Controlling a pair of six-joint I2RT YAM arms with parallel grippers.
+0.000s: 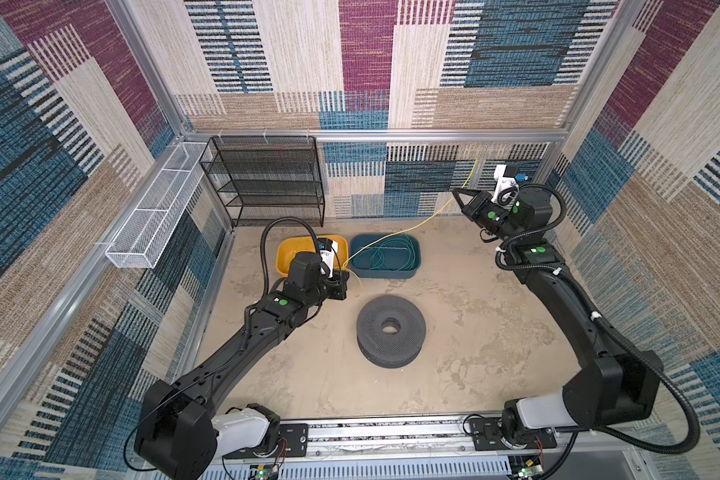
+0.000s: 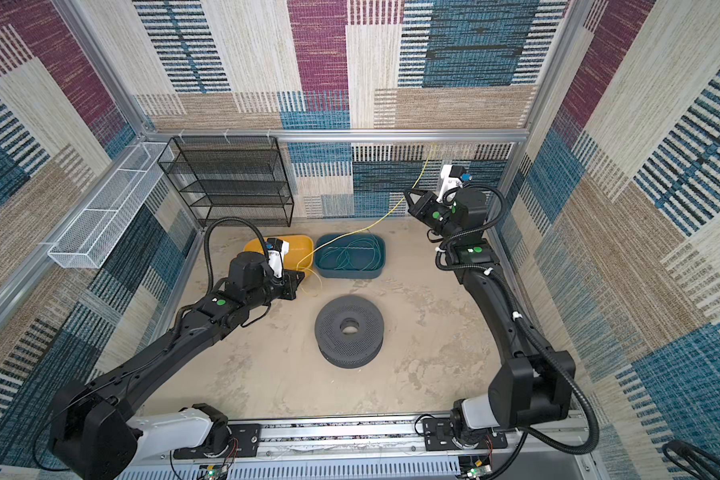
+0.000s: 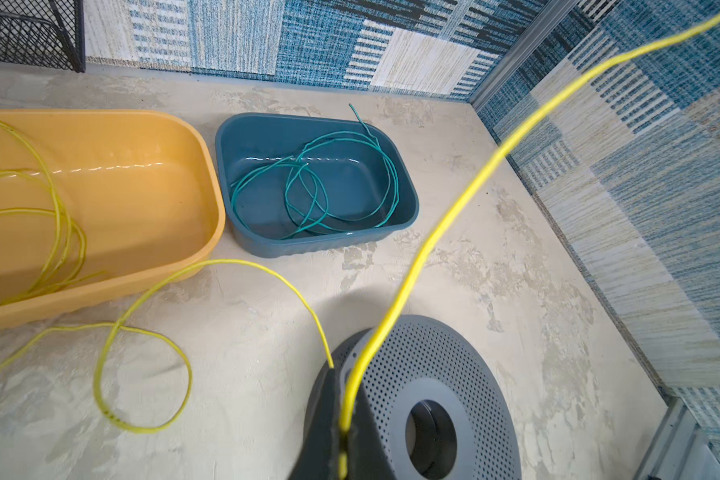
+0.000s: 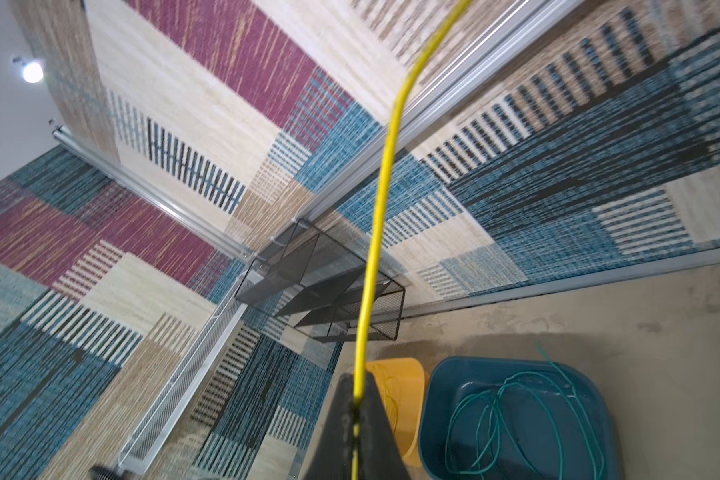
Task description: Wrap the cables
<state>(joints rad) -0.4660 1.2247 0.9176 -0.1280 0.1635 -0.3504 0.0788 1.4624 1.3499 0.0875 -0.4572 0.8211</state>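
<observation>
Yellow cable (image 1: pixel 408 230) shows in both top views as a thin raised line that goes from one pincer to the other. The left pincer (image 1: pixel 347 279) is low over the desk (image 1: pixel 495 332), just beside the yellow tub (image 1: pixel 285 253). The right pincer (image 1: pixel 454 191) is high, near the back wall. The blue tub (image 1: pixel 416 257) lies under the cable between them, and the grey spool (image 1: pixel 390 330) stands on the desk near the left pincer, apart from it.

In the left wrist view the left pincer (image 3: pixel 341 432) has its jaws pressed together on the yellow cable (image 3: pixel 454 216). From the tips one part rises away. The other part bends down to the desk and makes a loop beside the yellow tub (image 3: pixel 208 166), where more yellow cable lies. The grey spool (image 3: pixel 454 357) is close behind the tips. The teal cables (image 3: pixel 308 195) lie coiled in the blue tub (image 3: pixel 408 187), well beyond this pincer.

In the right wrist view the right pincer (image 4: pixel 354 411) pinches the yellow cable (image 4: pixel 385 174), which climbs from its tips. Far below it are the blue tub (image 4: pixel 433 399) with the teal cables (image 4: pixel 495 411).
</observation>
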